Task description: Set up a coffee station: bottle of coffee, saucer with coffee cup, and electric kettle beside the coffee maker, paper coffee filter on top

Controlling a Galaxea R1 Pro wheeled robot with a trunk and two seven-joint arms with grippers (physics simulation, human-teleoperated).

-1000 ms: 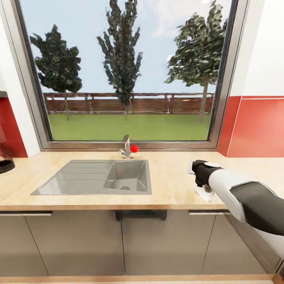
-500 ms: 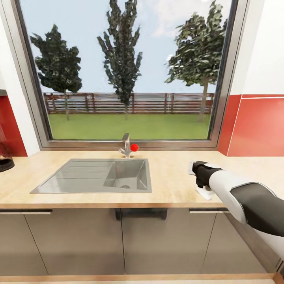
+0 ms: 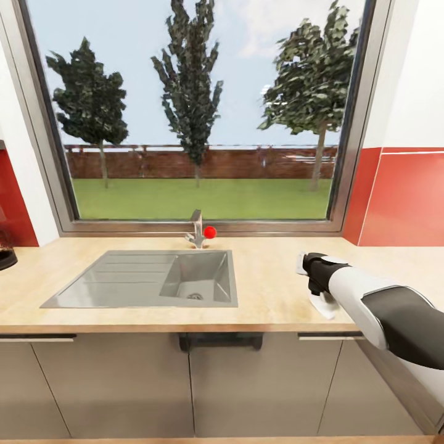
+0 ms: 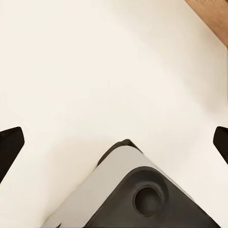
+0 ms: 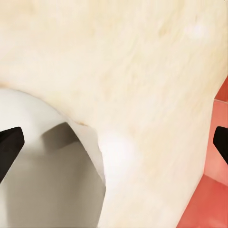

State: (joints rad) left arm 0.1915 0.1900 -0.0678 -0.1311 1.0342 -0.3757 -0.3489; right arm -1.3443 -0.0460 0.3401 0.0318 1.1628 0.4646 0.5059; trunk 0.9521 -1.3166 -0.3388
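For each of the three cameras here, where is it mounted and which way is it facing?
Head: on the head, facing the window over the kitchen countertop and sink; right arm shows.
Left wrist: on the left arm, facing a pale surface; dark fingertips at the edges.
Right wrist: over the countertop and a white object.
Shared: head and right wrist both see the countertop.

Bright, even daylight from the window [image 3: 197, 111]; countertop [image 3: 271, 290] evenly lit, only a faint shadow under its front edge, soft sheen in the sink [image 3: 154, 277]. Head view sharp, trees blocky, fence slightly smeared. Both wrist views washed-out, pale and blurry, near surfaces out of focus.
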